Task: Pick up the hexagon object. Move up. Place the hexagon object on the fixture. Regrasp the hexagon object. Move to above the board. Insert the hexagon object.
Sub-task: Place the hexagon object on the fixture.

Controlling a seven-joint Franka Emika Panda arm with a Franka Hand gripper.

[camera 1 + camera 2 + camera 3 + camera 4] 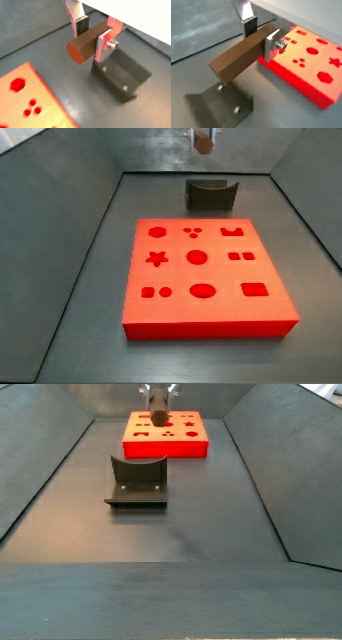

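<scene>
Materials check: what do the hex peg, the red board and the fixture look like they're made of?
Hexagon object, held in the gripper above the fixture: matte brown, probably plastic or wood, no shine.
Board: bright red-orange, uniform, likely plastic; cleanly cut holes.
Fixture: dark grey, matte, with screw heads in its base plate; metal or plastic, cannot tell.

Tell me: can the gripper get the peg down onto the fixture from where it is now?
Probably yes. The gripper is shut on the peg and is raised well clear of the floor. The fixture stands by itself, apart from the red board, and nothing sits in its notch.
</scene>
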